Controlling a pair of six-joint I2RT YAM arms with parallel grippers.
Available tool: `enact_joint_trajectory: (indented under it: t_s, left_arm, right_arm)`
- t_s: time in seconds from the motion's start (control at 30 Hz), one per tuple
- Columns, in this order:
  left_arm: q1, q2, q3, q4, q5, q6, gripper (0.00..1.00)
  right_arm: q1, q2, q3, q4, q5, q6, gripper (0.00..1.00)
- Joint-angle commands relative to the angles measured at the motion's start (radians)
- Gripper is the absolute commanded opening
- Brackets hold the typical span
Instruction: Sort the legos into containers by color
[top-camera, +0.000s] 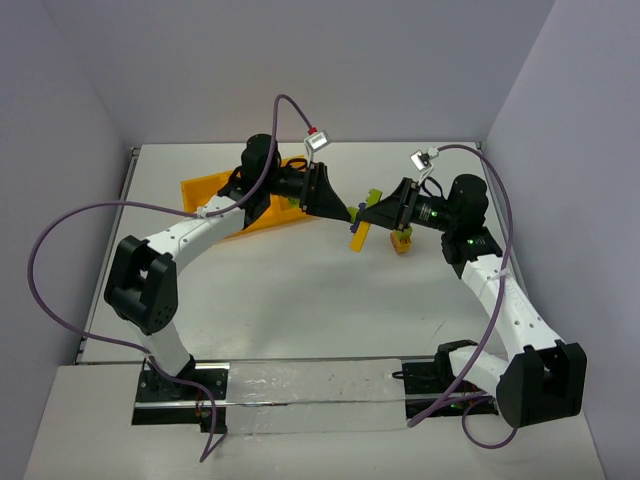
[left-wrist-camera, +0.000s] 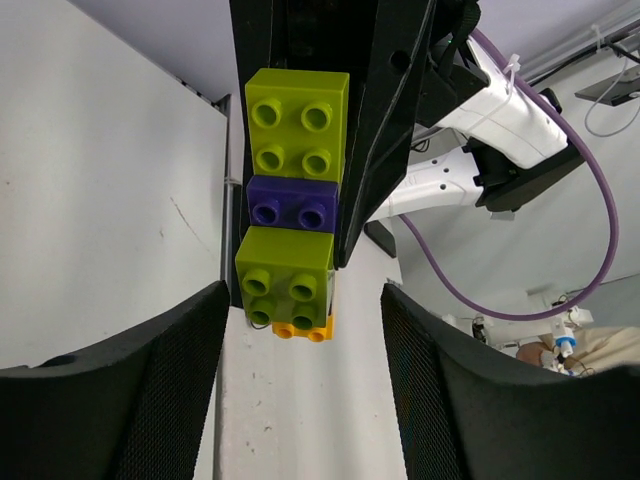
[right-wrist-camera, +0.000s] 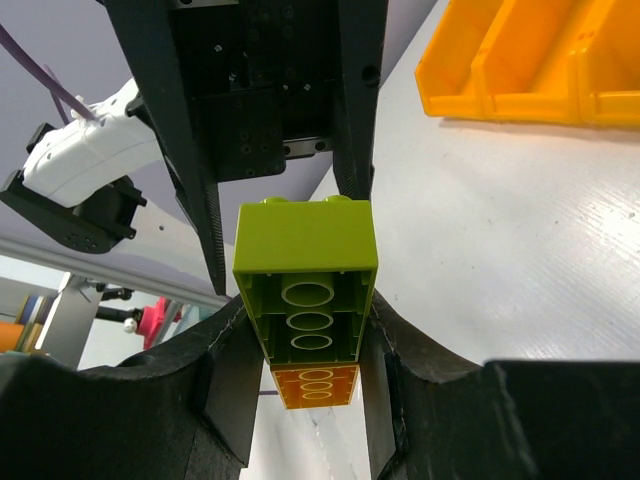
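Pale walls and a white table (top-camera: 300, 310) lie behind the two arms, which meet in mid-air over the middle of the surface. The right gripper (right-wrist-camera: 305, 340) is clamped on the stack (left-wrist-camera: 292, 200), its pads pressed against both sides of a lime green brick (right-wrist-camera: 305, 250). The left gripper (left-wrist-camera: 303, 300) is spread wide, its fingers (left-wrist-camera: 130, 390) on either side of the stack's far end with clear gaps and no contact. The stack runs green, purple brick (left-wrist-camera: 292, 205), green, then a long orange brick (left-wrist-camera: 303, 328) at the tip. The main risk is the pull-apart. If the left fingers close off-centre or across two bricks, the stack may split at the wrong joint or twist in the right gripper's hold. The orange tip looks likeliest to pop off and drop. It could then bounce away from the tray (top-camera: 215, 190), which sits well to the left, and land near the loose brick (top-camera: 402, 241) on the table.
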Motion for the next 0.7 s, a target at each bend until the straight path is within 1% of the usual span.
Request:
enact_joint_trajectory:
  t_s: [0.0, 0.03, 0.07, 0.1, 0.13, 0.23, 0.27, 0.37, 0.53, 0.67]
  left_arm:
    - [-0.009, 0.013, 0.056, 0.051, 0.023, -0.01, 0.59]
    - [-0.009, 0.015, 0.058, 0.051, 0.022, -0.01, 0.55]
    - [-0.009, 0.016, 0.059, 0.051, 0.021, -0.01, 0.54]
    - [-0.009, 0.017, 0.061, 0.051, 0.021, -0.011, 0.49]
    - [-0.009, 0.019, 0.063, 0.051, 0.02, -0.013, 0.4]
    - [-0.009, 0.023, 0.069, 0.044, 0.011, -0.017, 0.02]
    - [-0.007, 0.023, 0.065, 0.045, 0.008, -0.016, 0.0]
    - [0.005, 0.013, 0.04, 0.061, -0.011, -0.024, 0.0]
    - [0.073, -0.037, -0.031, 0.105, -0.03, -0.046, 0.0]
    - [0.115, -0.083, -0.062, 0.069, -0.028, -0.006, 0.0]
  right_arm:
    - [-0.004, -0.001, 0.052, 0.061, -0.021, 0.004, 0.0]
    - [-0.003, 0.0, 0.053, 0.06, -0.022, 0.003, 0.0]
    - [-0.003, 0.0, 0.053, 0.059, -0.023, 0.002, 0.0]
    - [-0.002, 0.0, 0.053, 0.057, -0.023, 0.0, 0.0]
    - [-0.001, 0.0, 0.053, 0.052, -0.021, -0.005, 0.0]
    - [-0.001, -0.001, 0.052, 0.025, -0.015, -0.026, 0.0]
    - [-0.001, -0.002, 0.051, 0.014, -0.014, -0.034, 0.0]
    - [-0.003, -0.006, 0.057, -0.027, -0.006, -0.058, 0.0]
    - [-0.007, -0.011, 0.073, -0.106, 0.005, -0.119, 0.0]
    - [-0.01, -0.004, 0.075, -0.117, 0.004, -0.126, 0.0]
